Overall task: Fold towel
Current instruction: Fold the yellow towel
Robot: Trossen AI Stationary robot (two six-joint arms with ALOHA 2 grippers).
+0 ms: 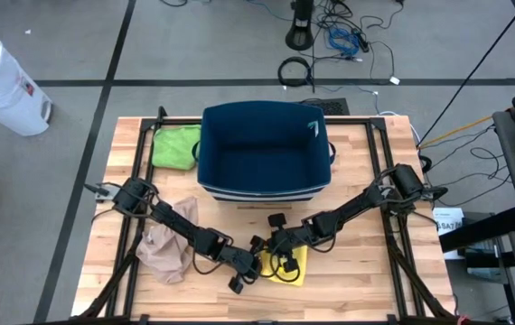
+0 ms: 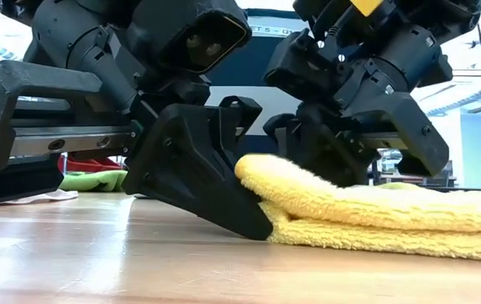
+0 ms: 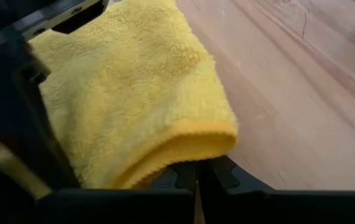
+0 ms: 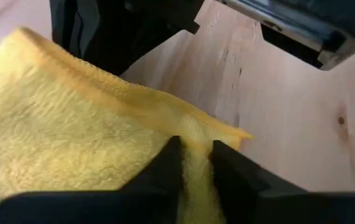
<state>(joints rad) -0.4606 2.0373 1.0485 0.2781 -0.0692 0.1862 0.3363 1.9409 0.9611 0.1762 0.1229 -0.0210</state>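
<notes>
We see the yellow towel pinched in both jaws: left gripper and right gripper each clench an edge.

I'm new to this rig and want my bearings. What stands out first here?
The yellow towel at the table's front edge, with both arms meeting over it: the left tool is shut on its folded edge and the right tool pinches another edge. Behind them sits a big dark blue bin, mid-table.

Yellow towel folded double, flat on table's near edge, fluffy pile.
</notes>
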